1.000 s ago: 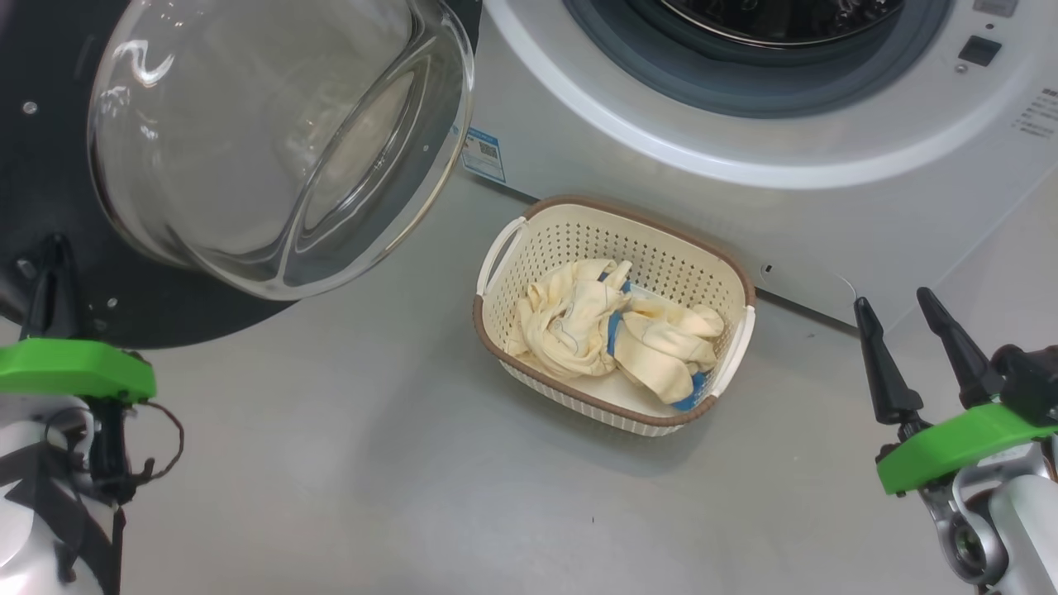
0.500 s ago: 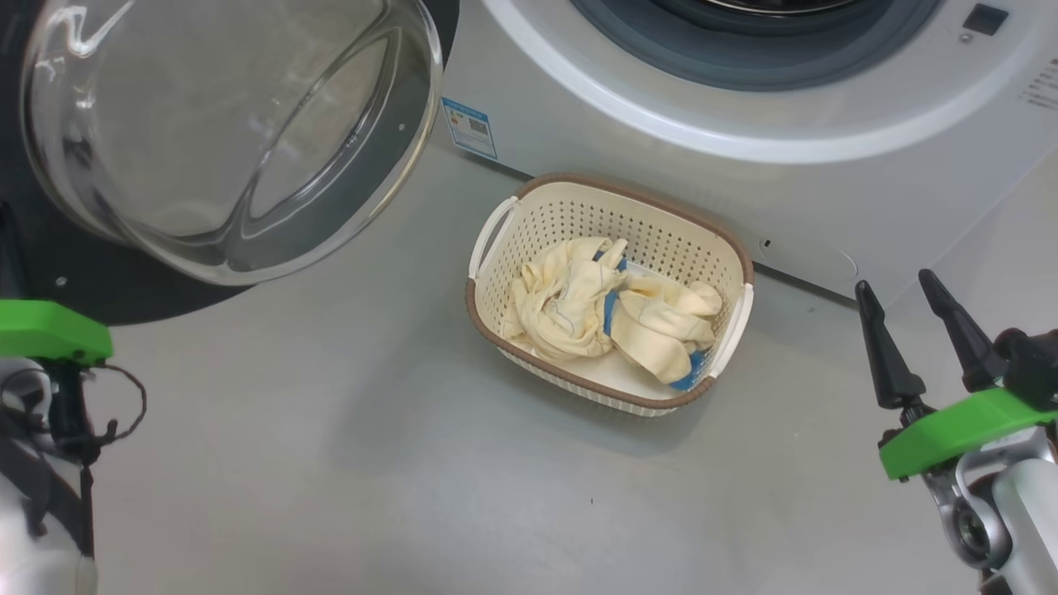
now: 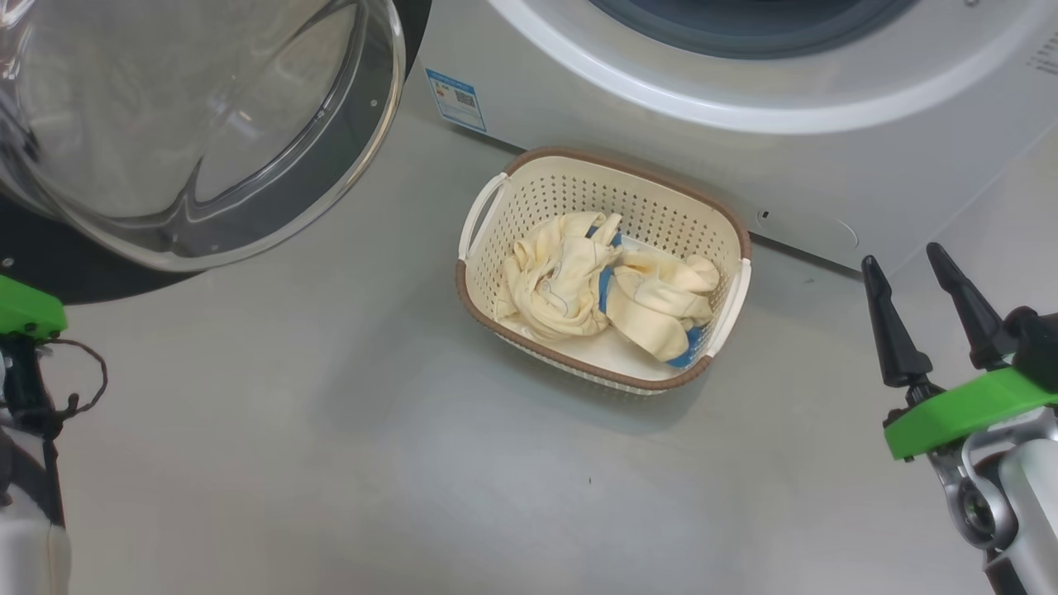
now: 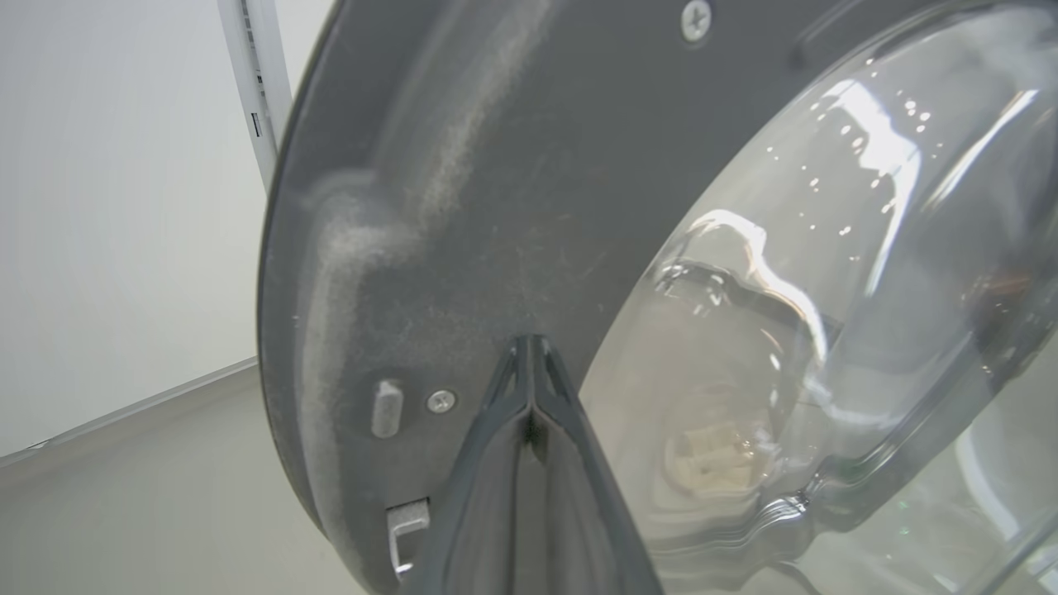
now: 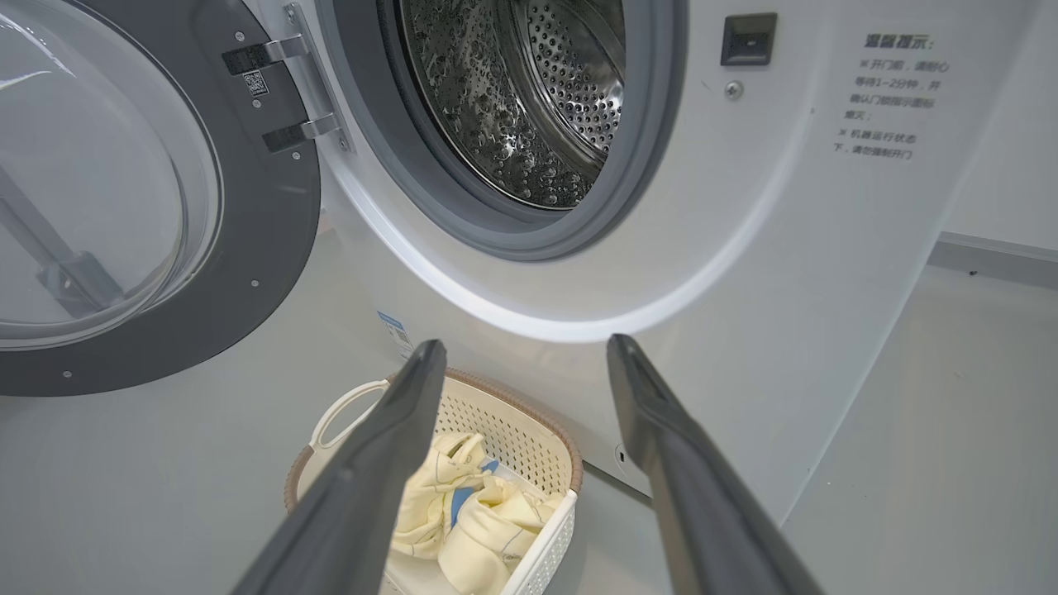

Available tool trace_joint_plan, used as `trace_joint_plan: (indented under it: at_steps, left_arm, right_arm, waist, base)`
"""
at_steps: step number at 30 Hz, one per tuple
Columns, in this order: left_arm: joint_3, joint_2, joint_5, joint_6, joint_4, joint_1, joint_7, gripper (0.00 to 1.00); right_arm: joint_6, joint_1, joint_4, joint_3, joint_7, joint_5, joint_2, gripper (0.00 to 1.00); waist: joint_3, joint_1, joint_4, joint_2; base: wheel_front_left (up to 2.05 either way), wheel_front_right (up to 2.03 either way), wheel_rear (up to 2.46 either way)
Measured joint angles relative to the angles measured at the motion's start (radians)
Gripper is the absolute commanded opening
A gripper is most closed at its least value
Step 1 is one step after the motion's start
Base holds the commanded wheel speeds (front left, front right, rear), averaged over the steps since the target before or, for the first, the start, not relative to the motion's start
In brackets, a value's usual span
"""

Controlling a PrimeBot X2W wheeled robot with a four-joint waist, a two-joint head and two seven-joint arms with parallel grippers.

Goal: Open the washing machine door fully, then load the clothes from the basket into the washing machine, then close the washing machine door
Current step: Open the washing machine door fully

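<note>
Well, my left gripper is pinched shut, fingertips pressed together with nothing between them. It points at the dark grey inner face of the washing machine door, just beside the bulging glass bowl. Whether the tips touch that face I cannot tell.

From my head view the door stands open at my upper left, its bowl hanging out over the grey floor.

My right gripper is spread wide and holds nothing. It hovers over the floor to the right of the basket, apart from it, fingers pointing toward the washing machine.

The basket sits on the floor just in front of the machine's white front, below the round opening and right of the small blue label sticker. The clothes lie heaped inside it, cream-yellow with blue showing between the folds.

Along my right wrist view, the grey gasket rings the opening, the perforated steel drum shows behind it, and the door hangs from its hinges on the left.
</note>
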Motion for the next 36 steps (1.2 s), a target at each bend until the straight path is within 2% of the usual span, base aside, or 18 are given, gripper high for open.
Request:
trace_joint_plan:
  at_steps: [8, 17, 18, 19, 20, 21, 22, 36]
  left_arm:
    - [0.022, -0.032, 0.003, -0.002, -0.017, 0.015, 0.000, 0.00]
    - [-0.029, -0.047, -0.024, -0.005, -0.115, 0.170, 0.000, 0.01]
    - [-0.037, -0.047, -0.032, -0.005, -0.124, 0.188, 0.000, 0.10]
    - [-0.048, -0.047, -0.042, -0.005, -0.133, 0.204, 0.000, 0.24]
    - [-0.057, -0.047, -0.056, -0.005, -0.144, 0.221, 0.000, 0.47]
    - [-0.071, -0.046, -0.069, -0.005, -0.156, 0.238, 0.000, 0.91]
    - [-0.090, -0.045, -0.079, -0.005, -0.168, 0.255, 0.000, 1.00]
    - [-0.249, -0.013, -0.146, -0.005, -0.296, 0.405, 0.000, 1.00]
  right_arm:
    - [0.000, 0.001, 0.016, -0.001, -0.001, 0.000, 0.003, 1.00]
    - [0.000, 0.009, 0.027, 0.008, -0.001, 0.004, 0.021, 1.00]
    - [0.000, 0.010, 0.027, 0.008, -0.001, 0.006, 0.023, 1.00]
    - [0.000, 0.012, 0.028, 0.009, -0.001, 0.010, 0.026, 1.00]
    - [0.000, 0.013, 0.028, 0.010, -0.001, 0.011, 0.029, 1.00]
    - [0.000, 0.017, 0.027, 0.010, -0.001, 0.011, 0.031, 1.00]
    - [0.000, 0.021, 0.027, 0.010, -0.001, 0.011, 0.031, 1.00]
    - [0.000, 0.051, 0.026, 0.003, -0.001, 0.021, 0.042, 1.00]
  waist:
    - [-0.041, 0.0000, 0.001, 0.0000]
    - [-0.112, 0.0000, -0.006, 0.0000]
    - [-0.120, 0.0000, -0.008, 0.0000]
    - [-0.128, 0.0000, -0.010, 0.0000]
    - [-0.135, 0.0000, -0.013, 0.0000]
    - [-0.142, 0.0000, -0.017, 0.0000]
    - [-0.148, 0.0000, -0.020, 0.0000]
    - [-0.186, 0.0000, -0.097, 0.0000]
  base:
    - [0.00, 0.00, 0.00]
    - [0.00, 0.00, 0.00]
    - [0.00, 0.00, 0.00]
    - [0.00, 0.00, 0.00]
    - [0.00, 0.00, 0.00]
    - [0.00, 0.00, 0.00]
    - [0.00, 0.00, 0.00]
    - [0.00, 0.00, 0.00]
